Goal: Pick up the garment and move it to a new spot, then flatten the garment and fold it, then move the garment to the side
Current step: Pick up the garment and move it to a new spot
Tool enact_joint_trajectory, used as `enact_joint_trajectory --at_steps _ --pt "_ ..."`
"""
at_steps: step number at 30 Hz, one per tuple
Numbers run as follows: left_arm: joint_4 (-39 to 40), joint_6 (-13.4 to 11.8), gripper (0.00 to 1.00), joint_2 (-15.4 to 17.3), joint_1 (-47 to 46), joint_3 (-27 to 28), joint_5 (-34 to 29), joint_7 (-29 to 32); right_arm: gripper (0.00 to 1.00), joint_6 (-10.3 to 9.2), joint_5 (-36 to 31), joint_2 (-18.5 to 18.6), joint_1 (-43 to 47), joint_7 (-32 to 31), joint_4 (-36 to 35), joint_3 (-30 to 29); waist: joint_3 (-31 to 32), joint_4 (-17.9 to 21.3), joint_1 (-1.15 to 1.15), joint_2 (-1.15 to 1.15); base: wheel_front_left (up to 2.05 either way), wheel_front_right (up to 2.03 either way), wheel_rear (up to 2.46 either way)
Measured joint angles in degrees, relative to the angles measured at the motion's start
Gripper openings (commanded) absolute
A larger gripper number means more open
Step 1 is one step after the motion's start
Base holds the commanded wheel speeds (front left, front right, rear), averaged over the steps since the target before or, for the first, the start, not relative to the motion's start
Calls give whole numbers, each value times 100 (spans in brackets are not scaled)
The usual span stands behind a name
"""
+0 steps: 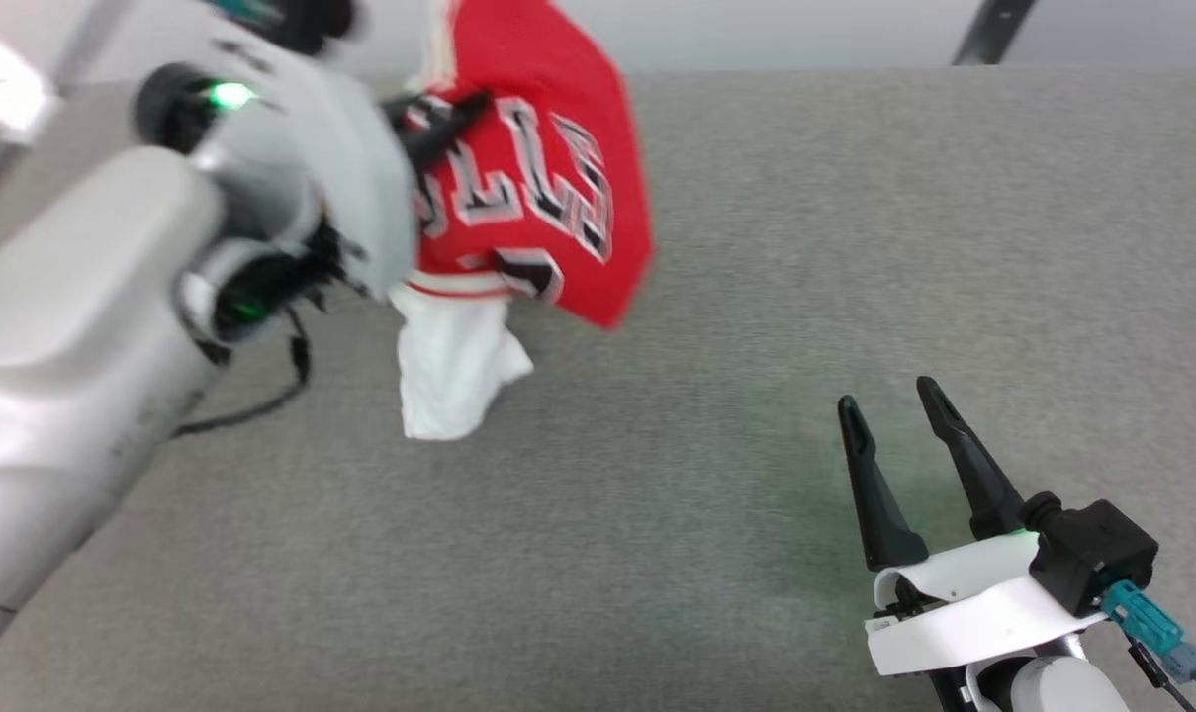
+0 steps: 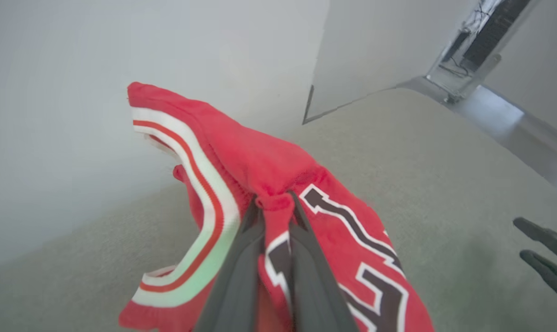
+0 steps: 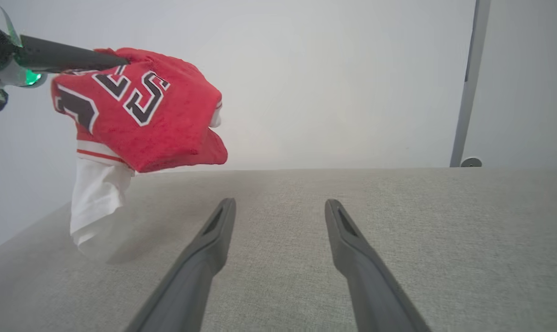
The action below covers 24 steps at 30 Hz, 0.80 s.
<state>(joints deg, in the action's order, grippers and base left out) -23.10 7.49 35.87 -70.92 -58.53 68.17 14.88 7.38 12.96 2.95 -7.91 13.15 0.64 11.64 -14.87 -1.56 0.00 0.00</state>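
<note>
1. The jaws of my left gripper (image 2: 273, 199) are pinched nearly together on a bunched fold of the red Bulls jersey (image 2: 269, 161), with red cloth squeezed between the two dark fingers just beside the black, white-outlined lettering (image 2: 352, 226).
2. The jaws of my right gripper (image 1: 887, 396) stand wide apart with nothing between them.
3. The jersey hangs from the left gripper above the far left part of the grey cloth-covered table (image 1: 855, 247), its red body lifted clear of the surface.
4. Its white sleeve (image 3: 94, 193) dangles lowest. I cannot tell whether its tip touches the table.
5. The white-and-red striped trim (image 2: 209, 207) loops open on one side of the pinching fingers.
6. The right gripper is held well above the near right part of the table, well apart from the jersey, with its fingers pointing toward the table's far edge.
</note>
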Motion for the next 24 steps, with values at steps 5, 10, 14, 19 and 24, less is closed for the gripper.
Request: enact_joint_trajectory --at_steps 5,10,14,19,24 --pt "552 1 0 -48 -264 -972 -339 52 100 0 99 0 5 92 16 -40 -37 270 0 0 0 0 0" --pt "947 5 0 -304 -442 -1447 -686 13 100 0 187 1 -51 149 40 -126 -185 507 0 0 0 0 0" --pt "1179 5 0 -403 -277 -1477 -889 426 100 0 267 2 -165 169 55 -87 -355 682 0 0 0 0 0" --pt "1344 5 0 -548 157 -1492 -1223 887 100 0 369 2 -255 181 42 -67 -602 869 0 0 0 0 0" --pt "1036 5 0 -612 298 -1491 -1338 1179 100 0 431 0 -392 182 -53 15 -832 1034 0 0 0 0 0"
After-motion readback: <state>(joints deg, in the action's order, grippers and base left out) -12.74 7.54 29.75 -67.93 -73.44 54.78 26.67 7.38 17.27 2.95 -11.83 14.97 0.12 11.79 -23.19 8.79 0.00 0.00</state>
